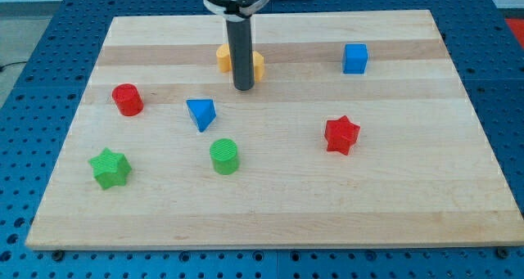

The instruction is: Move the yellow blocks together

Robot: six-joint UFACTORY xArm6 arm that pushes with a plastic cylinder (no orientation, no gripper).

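Two yellow blocks lie near the view's top centre, partly hidden behind my rod. One yellow block (223,56) shows to the left of the rod, the other yellow block (257,64) to its right. They are close together; the rod hides whether they touch. Their shapes cannot be made out. My tip (243,88) rests on the board just below them, between the two.
A wooden board (409,213) carries a blue cube (354,58), a red cylinder (128,100), a blue triangle (201,113), a red star (341,135), a green cylinder (224,156) and a green star (110,168).
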